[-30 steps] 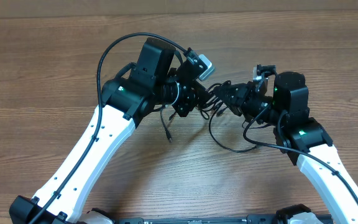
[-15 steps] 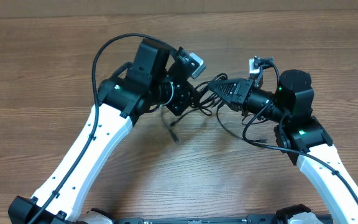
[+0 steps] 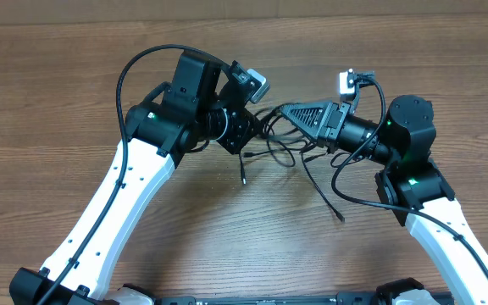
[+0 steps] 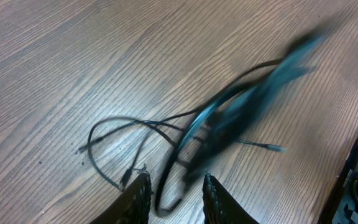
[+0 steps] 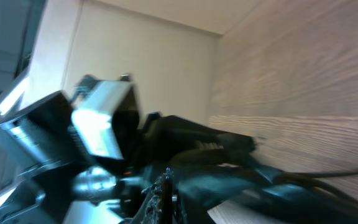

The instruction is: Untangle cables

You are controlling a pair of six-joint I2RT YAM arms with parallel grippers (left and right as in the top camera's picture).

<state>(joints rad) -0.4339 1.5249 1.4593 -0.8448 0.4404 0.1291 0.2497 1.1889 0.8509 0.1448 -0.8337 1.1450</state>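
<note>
Separation is now seen where a second ago the two tools were packed close together. The right gripper point(image 3: 283, 111) is raised, and the left gripper point(image 4: 174, 193) is shifted away from it. The cables point(image 3: 271, 142) are thereby spread into looser loops between them. One plug end point(image 3: 339, 219) is now hanging above the table point(image 3: 74, 85), on the base side of the right gripper and well apart from the knot. This is judged as progress, though crossings are still bunched just beside the right gripper's tip.

The right gripper is clenched. Cords are seen running from its tip, so a strand is judged to be pinched there. The left gripper's fingers point(image 4: 140, 196) are held partly apart; a cord loop is passed between them and is not visibly pinched.
</note>
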